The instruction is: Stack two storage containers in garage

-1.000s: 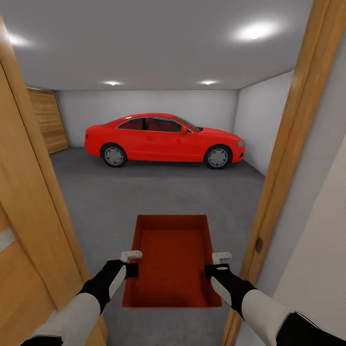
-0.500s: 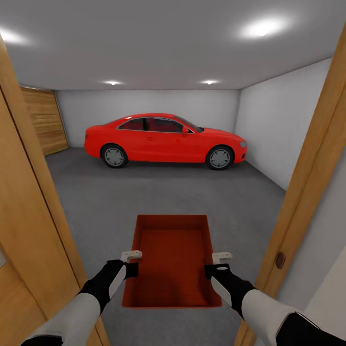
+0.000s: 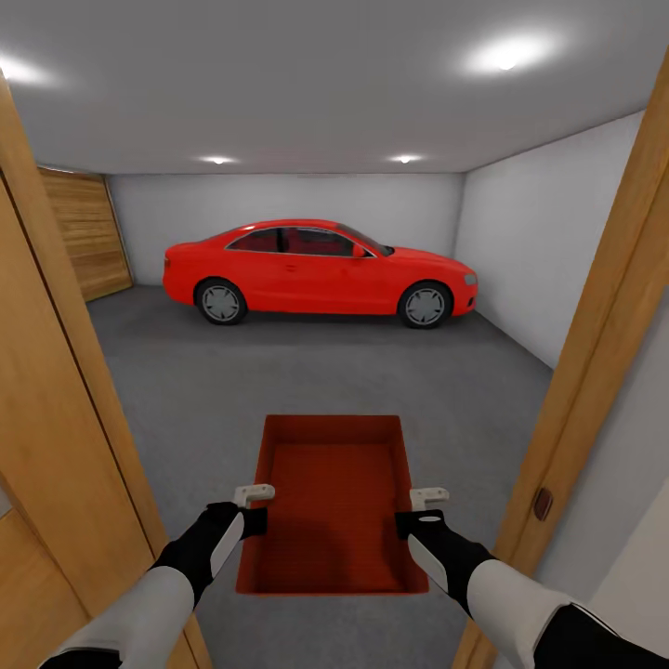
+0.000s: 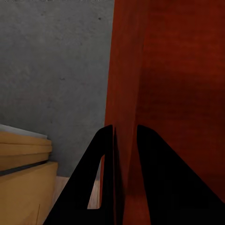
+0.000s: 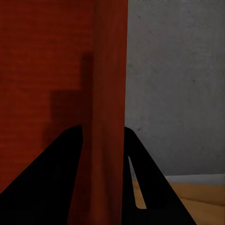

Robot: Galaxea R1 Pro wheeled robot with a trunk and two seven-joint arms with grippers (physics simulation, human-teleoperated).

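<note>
**Carrying one bin through the garage doorway**

Step in hand, as I judge it: transport. I hold an orange-red rectangular thin-walled storage container point(image 3: 333, 502) out in front of me, open side up, empty, level. It hangs above the dark grey mottled concrete floor point(image 3: 279, 372), not resting on it. I'm standing in the wooden door frame point(image 3: 595, 372), one jamb on each side, with the garage beyond.

My left fingers point(image 3: 253, 494) pinch the container's left long wall. In the left wrist view the two black fingers point(image 4: 105, 159) sit narrow, one on each face of the wall point(image 4: 126, 93). My right fingers point(image 3: 428, 498) do the same on the right long wall; the right wrist view shows the wall point(image 5: 108, 93) clamped between the black fingers point(image 5: 70, 159). Both grips are about midway along the bin's long walls.

Arm pose: both forearms reach forward and slightly inward, roughly symmetric, wrists about level, grippers pointing ahead.

Ahead: a glossy red two-door car point(image 3: 316, 271) parked across the far side, a wooden plank garage door point(image 3: 88, 232) on the left wall, and pale grey walls.

The next move calls for rolling clear of the frame onto open concrete short of the car, then lowering both arms evenly until the flat bottom meets the floor before letting go. Risk: clipping a jamb with an elbow.
</note>
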